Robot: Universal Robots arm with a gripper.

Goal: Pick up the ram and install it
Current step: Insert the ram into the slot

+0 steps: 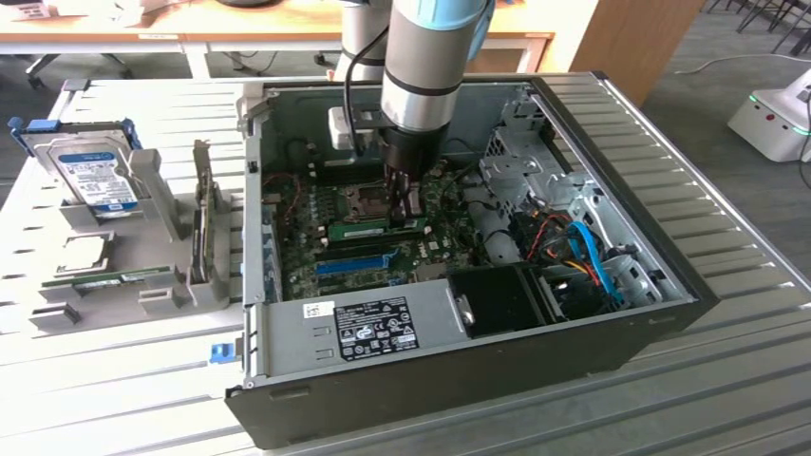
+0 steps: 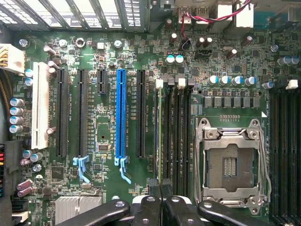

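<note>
The gripper [image 1: 408, 217] [image 2: 160, 190] reaches down into the open computer case [image 1: 507, 361], which lies on the slatted desk [image 1: 735, 380]. Its fingers stand narrow, pinched on the top edge of the ram [image 1: 367, 229] [image 2: 158, 136]. The ram stands on edge over the motherboard [image 2: 108, 141], in line with the black memory slots, between the blue slot [image 2: 121, 113] and the CPU socket [image 2: 233, 162]. Whether it is fully seated I cannot tell. At the exterior view's left, outside the case, a hard drive [image 1: 95, 176] and an expansion card [image 1: 200, 223] stand in a grey rack [image 1: 165, 294].
</note>
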